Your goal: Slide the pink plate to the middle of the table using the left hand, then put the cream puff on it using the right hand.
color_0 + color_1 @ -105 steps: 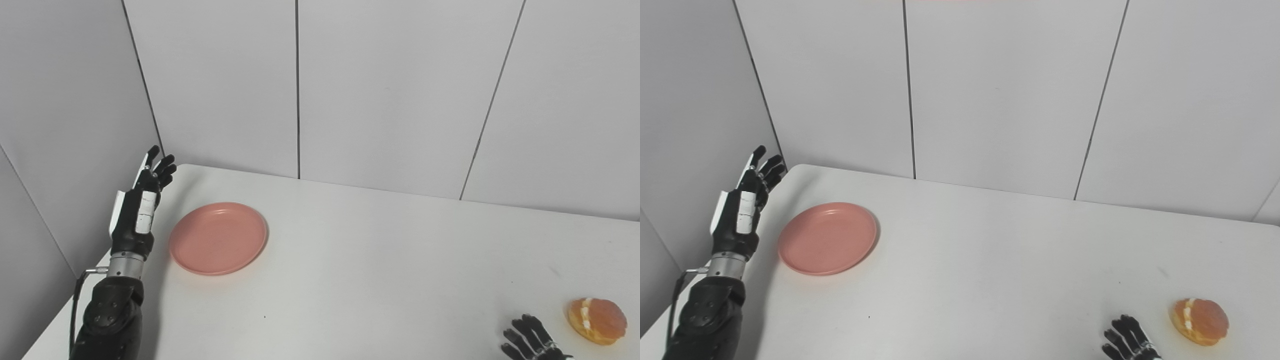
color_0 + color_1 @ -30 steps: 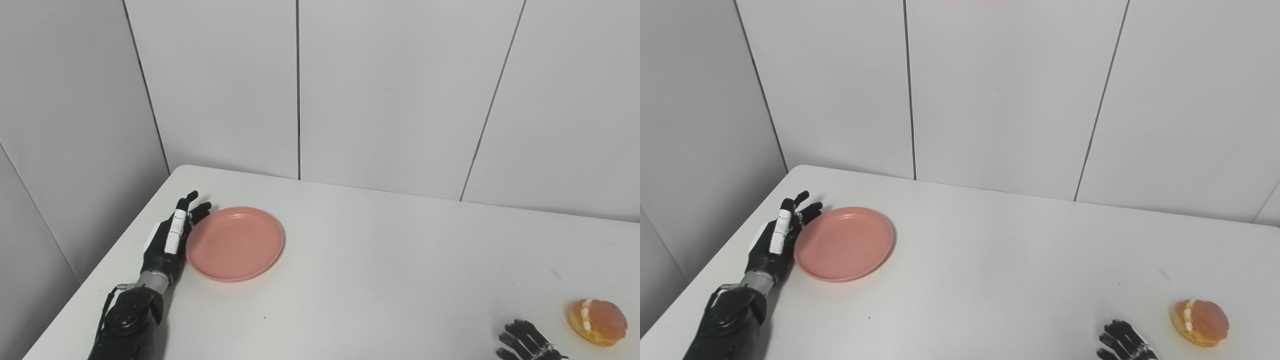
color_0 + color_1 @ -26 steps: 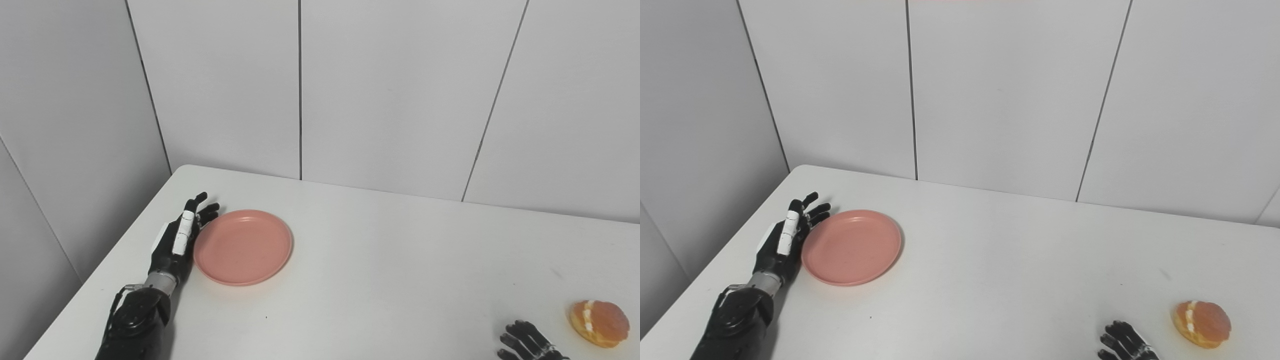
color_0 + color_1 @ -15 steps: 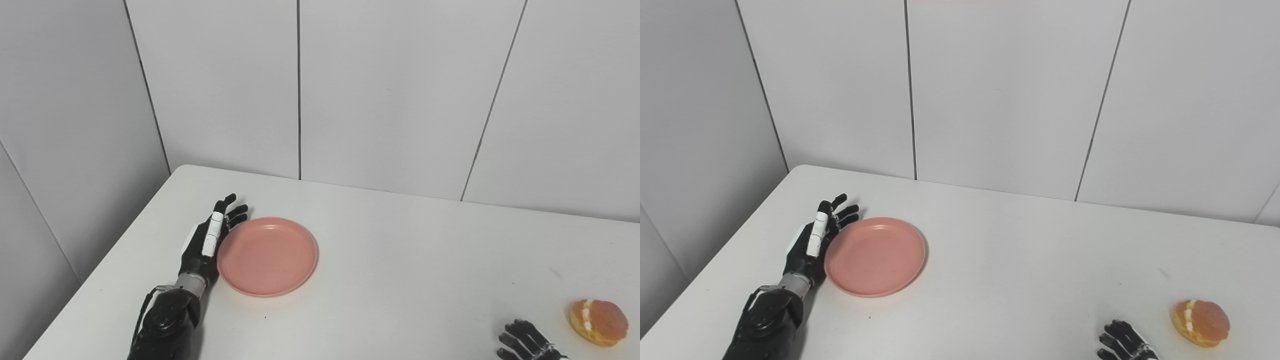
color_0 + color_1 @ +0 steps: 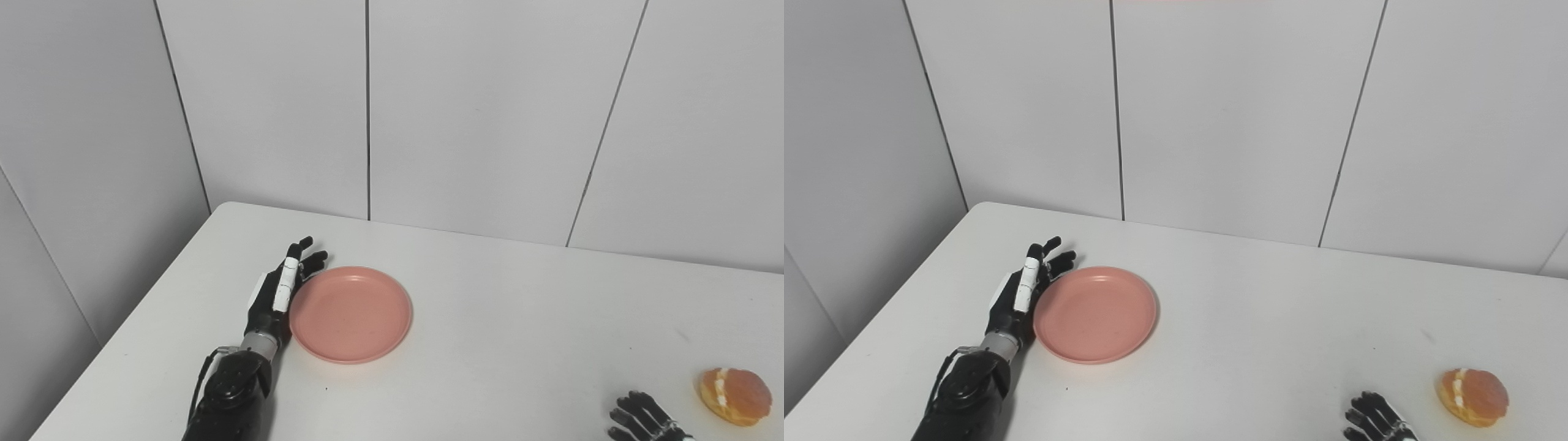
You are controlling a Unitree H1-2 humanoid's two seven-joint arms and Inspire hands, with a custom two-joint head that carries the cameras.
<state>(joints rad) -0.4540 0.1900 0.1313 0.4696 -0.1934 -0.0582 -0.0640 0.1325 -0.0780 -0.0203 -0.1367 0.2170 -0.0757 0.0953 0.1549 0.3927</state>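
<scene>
The pink plate [image 5: 350, 313] lies flat on the white table [image 5: 490, 318], left of its middle. My left hand [image 5: 277, 297] is open, fingers stretched out, and its edge presses against the plate's left rim. The cream puff [image 5: 735, 395], orange-brown with a white cream band, sits near the table's right front. Only the spread fingers of my right hand [image 5: 641, 418] show at the bottom edge, open and a little left of the puff, not touching it.
Grey panelled walls [image 5: 478, 110] close off the table at the back and on the left. The table's left edge [image 5: 122, 331] runs diagonally just beyond my left arm.
My left hand has pushed the pink plate rightward across the table, staying against its left rim. The cream puff and right hand have stayed in place.
</scene>
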